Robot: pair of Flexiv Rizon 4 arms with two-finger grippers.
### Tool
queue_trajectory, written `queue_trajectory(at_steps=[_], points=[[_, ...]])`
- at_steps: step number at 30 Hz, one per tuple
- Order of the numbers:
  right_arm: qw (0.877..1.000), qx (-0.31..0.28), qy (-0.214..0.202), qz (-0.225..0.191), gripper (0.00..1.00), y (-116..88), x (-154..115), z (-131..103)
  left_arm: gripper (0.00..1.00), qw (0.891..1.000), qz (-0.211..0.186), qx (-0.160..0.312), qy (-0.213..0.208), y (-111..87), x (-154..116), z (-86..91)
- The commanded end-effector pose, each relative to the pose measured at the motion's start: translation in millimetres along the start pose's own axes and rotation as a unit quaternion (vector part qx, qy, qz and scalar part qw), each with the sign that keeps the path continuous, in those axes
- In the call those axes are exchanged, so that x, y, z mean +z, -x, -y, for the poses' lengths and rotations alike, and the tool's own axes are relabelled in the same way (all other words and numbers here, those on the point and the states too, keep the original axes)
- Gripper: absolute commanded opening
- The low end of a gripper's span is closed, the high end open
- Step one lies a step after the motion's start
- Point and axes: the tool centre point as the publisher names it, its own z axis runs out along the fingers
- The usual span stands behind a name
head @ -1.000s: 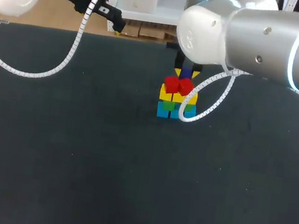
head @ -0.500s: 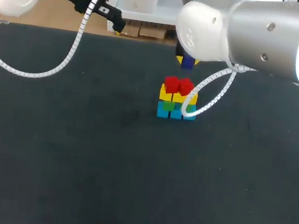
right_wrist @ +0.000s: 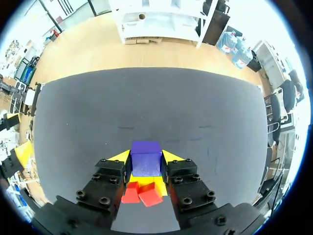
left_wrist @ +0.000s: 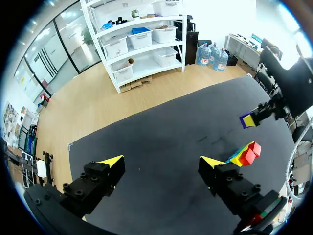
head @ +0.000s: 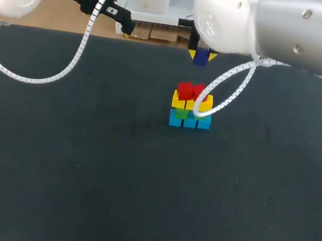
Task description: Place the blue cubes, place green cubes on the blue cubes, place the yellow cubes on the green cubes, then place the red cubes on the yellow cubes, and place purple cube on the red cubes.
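On the last step, the right gripper (right_wrist: 145,164) holds the purple cube (head: 201,56) clamped above the red cubes (head: 191,91) and should lower it squarely onto them; the left gripper (left_wrist: 161,164) hangs open, well apart.

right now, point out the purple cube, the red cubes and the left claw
purple cube (right_wrist: 145,164): right wrist view, its near face
red cubes (head: 185,91): head view, the left one's top
left claw (left_wrist: 161,161): left wrist view, midway between its tips
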Motion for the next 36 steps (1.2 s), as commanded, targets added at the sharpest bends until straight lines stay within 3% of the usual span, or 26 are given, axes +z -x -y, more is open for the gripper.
queue_trajectory(at_steps=[1,9,20,30,36], points=[[1.0,0.0,0.008,0.012,0.0,-16,-14,14,1.0,1.0,0.0,0.0,0.0,-0.7,-1,0.0],[1.0,-0.005,0.01,0.007,0.0,-39,-21,21,1.0,1.0,0.0,0.0,0.0,-0.7,-1,0.0],[0.999,-0.039,0.019,0.01,0.0,-80,-44,12,1.0,1.0,0.0,0.0,0.0,-0.7,-1,0.0],[0.999,-0.053,0.013,0.0,0.0,-94,-50,4,1.0,1.0,0.0,0.0,0.0,-0.7,-1,0.0],[0.998,-0.059,0.02,-0.005,0.0,-88,-42,-4,1.0,1.0,0.0,0.0,0.0,-0.7,-1,0.0]])
